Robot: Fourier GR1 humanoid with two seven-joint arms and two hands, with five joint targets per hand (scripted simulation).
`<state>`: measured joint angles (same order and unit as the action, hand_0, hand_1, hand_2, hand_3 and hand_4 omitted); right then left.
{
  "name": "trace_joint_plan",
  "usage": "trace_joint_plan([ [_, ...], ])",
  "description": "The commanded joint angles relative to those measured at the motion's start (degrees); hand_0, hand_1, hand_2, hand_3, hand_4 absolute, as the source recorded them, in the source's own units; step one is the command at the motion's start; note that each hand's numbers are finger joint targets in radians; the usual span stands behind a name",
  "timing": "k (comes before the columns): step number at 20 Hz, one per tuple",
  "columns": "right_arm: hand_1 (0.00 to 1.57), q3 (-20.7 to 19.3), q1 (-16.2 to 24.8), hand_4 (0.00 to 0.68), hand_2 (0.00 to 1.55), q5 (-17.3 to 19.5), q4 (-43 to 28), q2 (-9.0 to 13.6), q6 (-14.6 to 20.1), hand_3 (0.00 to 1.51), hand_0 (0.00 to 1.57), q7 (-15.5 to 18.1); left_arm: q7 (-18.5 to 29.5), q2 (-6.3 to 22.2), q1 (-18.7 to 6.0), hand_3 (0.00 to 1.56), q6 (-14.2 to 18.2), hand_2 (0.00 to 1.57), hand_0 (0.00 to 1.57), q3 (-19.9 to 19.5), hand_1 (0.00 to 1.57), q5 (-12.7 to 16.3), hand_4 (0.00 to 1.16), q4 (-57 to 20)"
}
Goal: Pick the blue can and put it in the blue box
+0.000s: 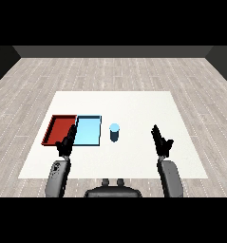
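The blue can stands upright on the white table, just right of the light blue tray. My right hand hovers well to the right of the can, fingers straight and pointing forward, holding nothing. On the other side, my left hand is raised over the near edge where the two trays meet, its fingers relaxed and empty. Nothing lies inside the light blue tray.
A red tray lies directly left of the light blue one, touching it. The white table stretches wide behind and to the right of the can. Wooden floor surrounds the table.
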<state>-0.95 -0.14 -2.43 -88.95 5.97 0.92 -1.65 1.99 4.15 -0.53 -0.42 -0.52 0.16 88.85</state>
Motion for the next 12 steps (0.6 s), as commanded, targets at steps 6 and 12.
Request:
trace_joint_plan([
  [6, 0.00, 6.37, -14.48, 0.000, 0.00, 7.59, 10.22, -5.82, 9.86, 0.00, 0.00, 2.86, -0.35, 1.97, -5.07, 0.00, -0.90, 0.00, 0.00, -3.14, 0.00, 0.82, 0.00, -2.70],
  [12, 0.00, 7.41, -13.38, 0.000, 0.00, -3.13, 3.17, -5.94, 3.02, 0.00, 0.00, 10.67, 18.00, 0.52, 1.56, 0.00, -6.22, 0.00, 0.00, -3.86, 0.00, 6.36, 0.00, 8.59],
])
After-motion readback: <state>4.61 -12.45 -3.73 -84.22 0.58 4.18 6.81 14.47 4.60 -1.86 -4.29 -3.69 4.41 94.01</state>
